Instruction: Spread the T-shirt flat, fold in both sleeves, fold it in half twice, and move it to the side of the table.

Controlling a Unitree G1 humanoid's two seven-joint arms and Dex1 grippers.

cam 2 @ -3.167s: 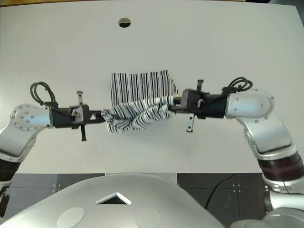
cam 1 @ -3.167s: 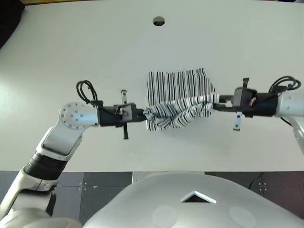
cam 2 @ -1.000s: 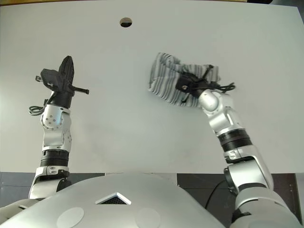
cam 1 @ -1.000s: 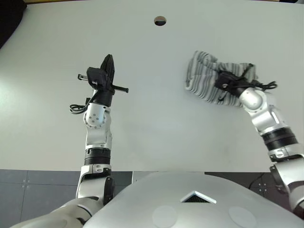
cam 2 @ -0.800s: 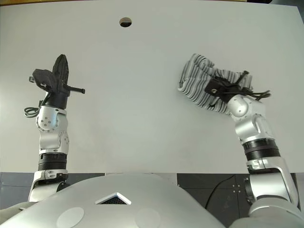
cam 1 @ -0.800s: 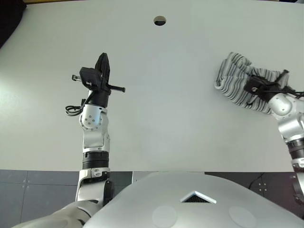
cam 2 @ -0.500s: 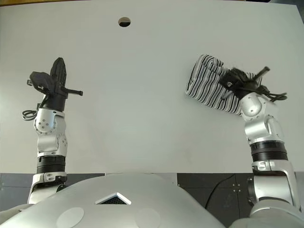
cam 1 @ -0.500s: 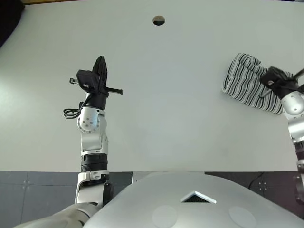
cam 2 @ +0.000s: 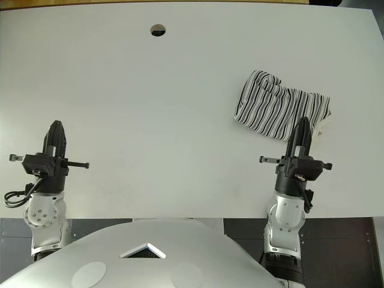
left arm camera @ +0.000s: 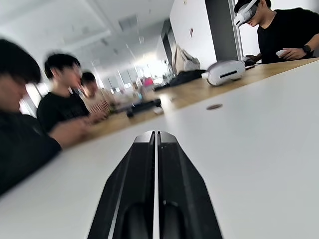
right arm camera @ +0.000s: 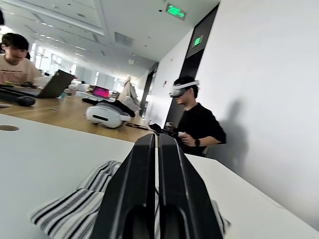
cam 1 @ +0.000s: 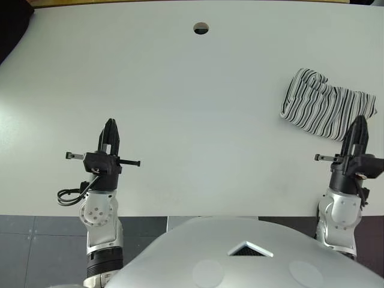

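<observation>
The black-and-white striped T-shirt [cam 1: 324,108] lies as a folded bundle on the right side of the white table [cam 1: 198,120], close to its right edge. My right gripper [cam 1: 359,120] points forward, about level, by the table's front edge, just in front of the bundle, shut and holding nothing. In the right wrist view the T-shirt [right arm camera: 75,211] shows below and around its closed fingers. My left gripper [cam 1: 110,125] points forward, about level, at the front left, far from the cloth. Its fingers [left arm camera: 139,184] are pressed together, with nothing between them.
A round cable hole [cam 1: 201,28] sits at the table's far middle. The T-shirt lies a short way from the right edge [cam 2: 375,90] of the table.
The right gripper carried the folded T-shirt from the middle to the right side, let go of it and drew back to the front edge. The left arm also dropped back toward the front edge.
</observation>
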